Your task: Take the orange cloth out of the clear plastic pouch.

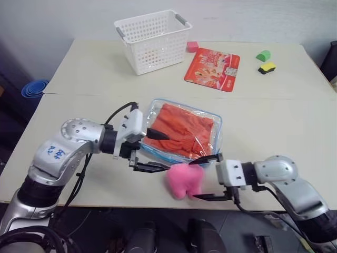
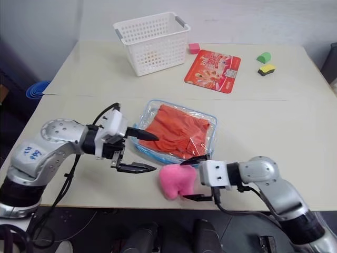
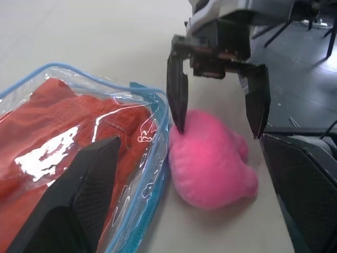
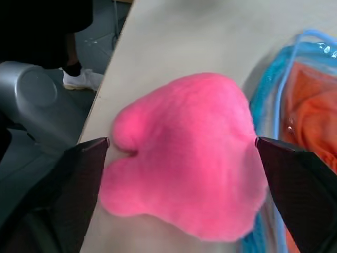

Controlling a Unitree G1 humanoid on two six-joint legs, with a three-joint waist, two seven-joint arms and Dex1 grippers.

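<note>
The clear plastic pouch (image 1: 210, 125) with blue trim lies flat near the table's front, and the orange cloth (image 1: 181, 129) is folded inside it. Its pink plush heart (image 1: 185, 181) rests at the pouch's near corner, close to the table edge. My right gripper (image 1: 204, 178) stands open with a finger on each side of the heart; in the left wrist view one fingertip (image 3: 179, 121) touches the plush. My left gripper (image 1: 157, 151) is open at the pouch's left end, one finger over the pouch and the other over the bare table.
A white lattice basket (image 1: 152, 39) stands at the back. Beside it are a small pink block (image 1: 192, 46) and a flat red printed packet (image 1: 212, 68). Green (image 1: 263, 55) and yellow (image 1: 267, 67) blocks sit at the far right. The table's front edge runs just under the heart.
</note>
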